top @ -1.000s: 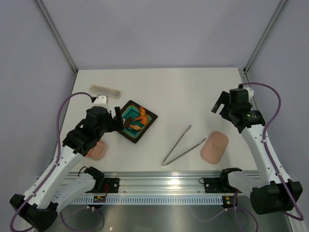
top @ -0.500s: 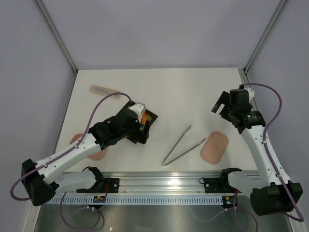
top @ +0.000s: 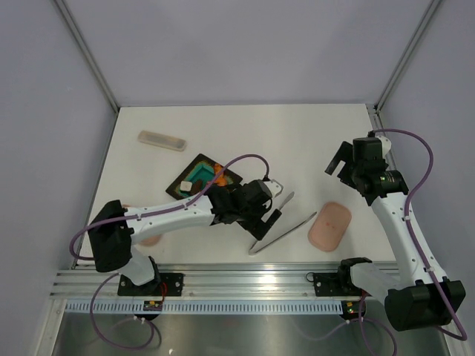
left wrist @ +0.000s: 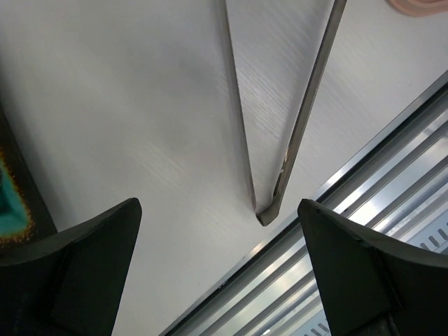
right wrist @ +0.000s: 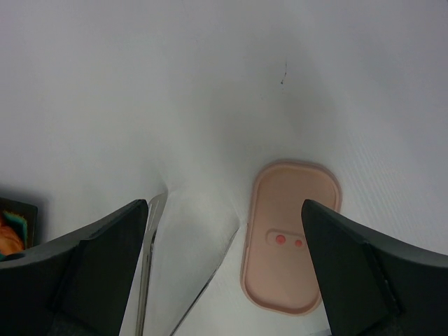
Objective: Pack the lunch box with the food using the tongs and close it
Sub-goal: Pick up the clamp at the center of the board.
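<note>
The silver tongs (top: pixel 280 224) lie on the table in a narrow V, joined end (left wrist: pixel 266 212) toward the near rail. My left gripper (top: pixel 266 220) hangs open well above the tongs, and its fingers (left wrist: pixel 91 266) touch nothing. The pink lid (top: pixel 329 225) with two red spots (right wrist: pixel 289 240) lies right of the tongs. The pink lunch box (top: pixel 151 239) shows at the left, partly hidden under my left arm. Orange and brown food (top: pixel 217 173) sits in the dark tray (top: pixel 190 175). My right gripper (top: pixel 341 158) is open above the table behind the lid.
A long pale translucent case (top: pixel 162 140) lies at the back left. The metal rail (left wrist: pixel 364 175) runs along the near table edge, close to the tongs' joined end. The dark tray's corner (right wrist: pixel 14 222) shows at the left of the right wrist view.
My left arm has swung right, from over the dark tray to above the tongs, uncovering the tray. The right arm has not moved. Both grippers stayed open.
</note>
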`<state>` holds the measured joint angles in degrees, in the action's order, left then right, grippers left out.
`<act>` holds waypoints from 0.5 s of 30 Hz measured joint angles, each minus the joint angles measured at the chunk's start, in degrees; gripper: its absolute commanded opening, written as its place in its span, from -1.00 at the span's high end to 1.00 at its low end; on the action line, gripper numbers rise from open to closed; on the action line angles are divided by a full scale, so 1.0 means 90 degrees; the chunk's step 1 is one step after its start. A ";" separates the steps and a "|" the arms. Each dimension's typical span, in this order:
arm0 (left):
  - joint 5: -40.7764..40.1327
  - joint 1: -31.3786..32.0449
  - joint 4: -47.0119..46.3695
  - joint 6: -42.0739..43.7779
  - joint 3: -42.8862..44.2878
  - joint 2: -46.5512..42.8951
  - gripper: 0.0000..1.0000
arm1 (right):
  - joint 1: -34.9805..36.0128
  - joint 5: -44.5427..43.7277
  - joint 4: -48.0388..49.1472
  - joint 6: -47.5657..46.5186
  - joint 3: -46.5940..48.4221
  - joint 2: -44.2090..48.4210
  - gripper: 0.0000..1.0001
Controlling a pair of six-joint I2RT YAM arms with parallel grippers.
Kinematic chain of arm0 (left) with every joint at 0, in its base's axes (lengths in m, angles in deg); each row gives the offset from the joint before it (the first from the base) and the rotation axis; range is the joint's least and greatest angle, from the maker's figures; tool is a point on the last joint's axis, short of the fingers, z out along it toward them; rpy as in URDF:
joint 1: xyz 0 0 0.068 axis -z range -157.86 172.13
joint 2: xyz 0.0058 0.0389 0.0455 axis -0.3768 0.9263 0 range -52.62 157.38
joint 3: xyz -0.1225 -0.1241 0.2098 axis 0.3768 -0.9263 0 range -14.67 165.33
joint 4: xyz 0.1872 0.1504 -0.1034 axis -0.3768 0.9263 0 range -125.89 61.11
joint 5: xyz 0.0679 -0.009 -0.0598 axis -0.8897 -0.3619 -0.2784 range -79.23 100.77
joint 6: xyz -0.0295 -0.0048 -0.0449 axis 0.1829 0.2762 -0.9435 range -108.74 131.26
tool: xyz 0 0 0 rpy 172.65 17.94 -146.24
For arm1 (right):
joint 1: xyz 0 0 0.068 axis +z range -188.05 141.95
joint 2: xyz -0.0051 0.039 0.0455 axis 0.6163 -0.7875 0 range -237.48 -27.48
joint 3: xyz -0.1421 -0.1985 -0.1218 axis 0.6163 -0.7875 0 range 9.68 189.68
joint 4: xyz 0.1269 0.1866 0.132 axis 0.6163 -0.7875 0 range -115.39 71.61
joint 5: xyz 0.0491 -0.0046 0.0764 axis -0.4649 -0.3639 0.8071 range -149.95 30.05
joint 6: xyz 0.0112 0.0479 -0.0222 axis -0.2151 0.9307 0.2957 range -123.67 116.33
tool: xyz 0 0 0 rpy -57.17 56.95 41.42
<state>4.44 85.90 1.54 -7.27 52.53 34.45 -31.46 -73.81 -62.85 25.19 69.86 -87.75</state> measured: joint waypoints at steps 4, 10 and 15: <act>0.0204 0.0075 -0.0180 0.0061 0.0155 0.0512 -0.98 | 0.0000 -0.0002 -0.0056 0.0000 0.0000 0.0007 -0.99; 0.0374 0.0170 -0.0345 -0.0114 0.0199 0.0969 -0.98 | 0.0000 -0.0005 -0.0085 0.0000 0.0000 0.0049 -0.99; 0.0396 0.0393 -0.0646 -0.0362 0.0291 0.1253 -0.98 | 0.0000 -0.0002 -0.0097 0.0010 0.0000 0.0075 -0.99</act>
<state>8.01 89.44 -4.27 -10.52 55.15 45.72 -31.46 -73.84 -63.73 25.28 69.86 -87.07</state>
